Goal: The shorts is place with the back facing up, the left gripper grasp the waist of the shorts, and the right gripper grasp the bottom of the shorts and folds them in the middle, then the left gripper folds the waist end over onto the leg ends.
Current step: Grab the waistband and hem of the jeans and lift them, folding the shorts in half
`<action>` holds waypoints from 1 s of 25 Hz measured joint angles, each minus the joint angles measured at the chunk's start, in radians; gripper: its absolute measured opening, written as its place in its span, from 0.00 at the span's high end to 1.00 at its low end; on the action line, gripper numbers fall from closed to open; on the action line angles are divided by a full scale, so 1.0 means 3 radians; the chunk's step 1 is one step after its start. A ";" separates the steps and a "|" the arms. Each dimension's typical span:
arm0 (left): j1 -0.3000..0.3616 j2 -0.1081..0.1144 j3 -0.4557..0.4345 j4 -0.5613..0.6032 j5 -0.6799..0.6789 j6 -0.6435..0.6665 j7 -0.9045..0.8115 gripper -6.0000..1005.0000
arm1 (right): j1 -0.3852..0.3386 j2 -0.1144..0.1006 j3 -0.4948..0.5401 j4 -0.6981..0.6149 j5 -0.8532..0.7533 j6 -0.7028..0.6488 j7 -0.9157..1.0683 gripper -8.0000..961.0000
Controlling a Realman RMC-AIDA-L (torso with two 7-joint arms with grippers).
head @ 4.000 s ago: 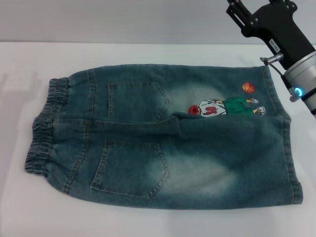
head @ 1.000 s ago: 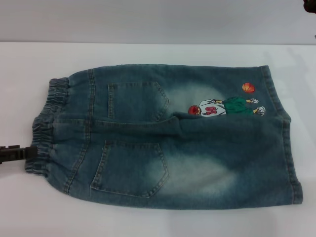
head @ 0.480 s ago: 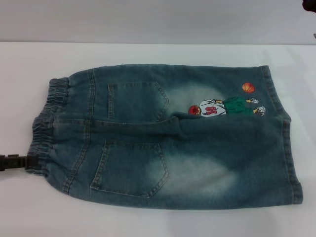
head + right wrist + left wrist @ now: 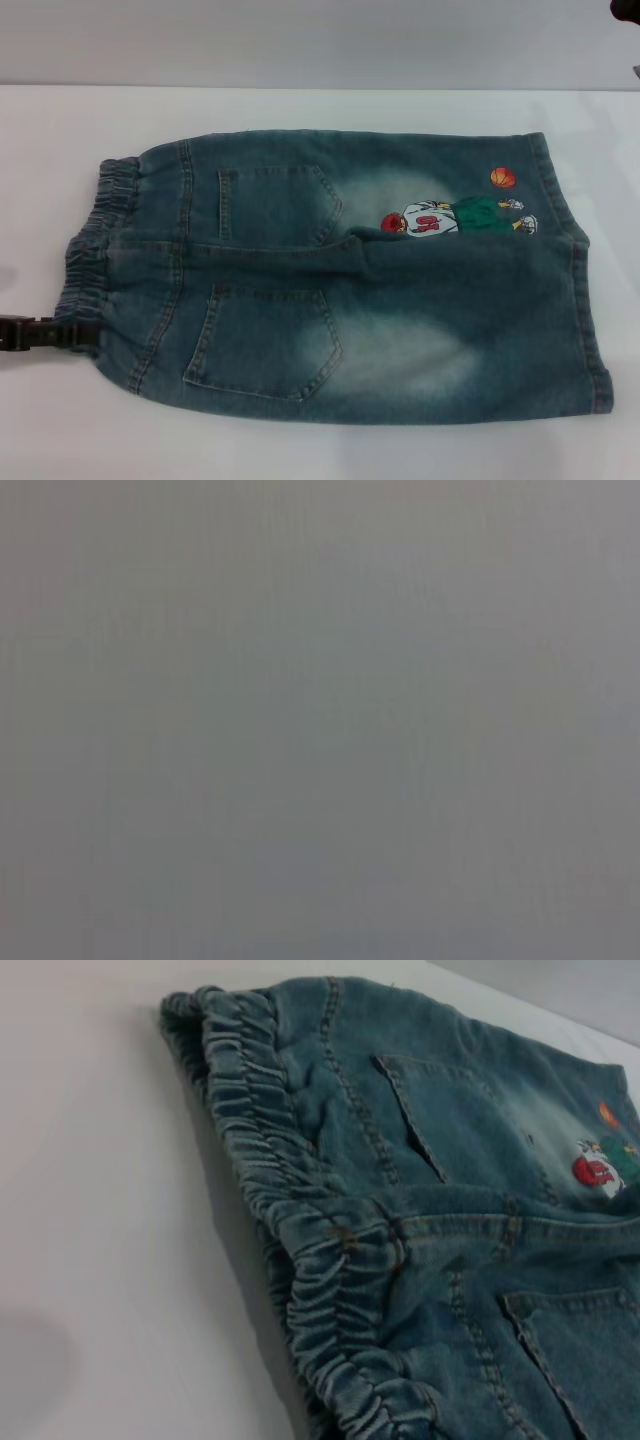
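**At the near waist corner: left gripper meets the band**

On the white table (image 4: 300, 110) you have the shorts (image 4: 400, 300) spread flat, back side up, both patch pockets showing. The waist (image 4: 95, 250) runs along your left edge of the garment, ruched and wrinkled. The leg ends (image 4: 575, 290) lie at the opposite side, towards your right, their straight stitched hems flat on the surface. The cartoon print (image 4: 455, 218) sits on the farther leg, near its hem.

Left gripper (image 4: 70, 335): you see it low at the table's left edge, reaching in at a downward slant. Its black tip touches the near corner of the waist, where the band's end meets the side seam. The tip overlaps the denim there. Jaw state: you cannot tell whether they are parted or closed on the cloth.

Left wrist view: the waist (image 4: 300, 1230) fills the middle, its gathered folds running diagonally across, with both pockets (image 4: 450, 1120) beyond it and the print (image 4: 600, 1165) far off. None of that arm's own fingers show there.

Right gripper: only a dark sliver at the head view's far right upper corner, well apart from the shorts. Too little shows to read its jaws. Its wrist view shows plain grey, nothing else.
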 joint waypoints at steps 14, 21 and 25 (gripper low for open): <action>-0.0083 -0.0030 -0.0025 0.0026 0.0087 0.0008 -0.0036 0.16 | 0.0000 0.0000 0.0005 0.0002 0.0000 0.0000 0.0000 0.23; -0.0091 -0.0036 -0.0029 0.0030 0.0087 -0.0016 -0.0037 0.16 | 0.0000 -0.0001 0.0022 0.0033 0.0019 -0.0001 -0.0003 0.23; -0.0091 -0.0008 -0.0018 0.0015 0.0096 -0.0008 -0.0037 0.20 | 0.0000 -0.0002 0.0041 0.0035 0.0019 -0.0001 -0.0005 0.23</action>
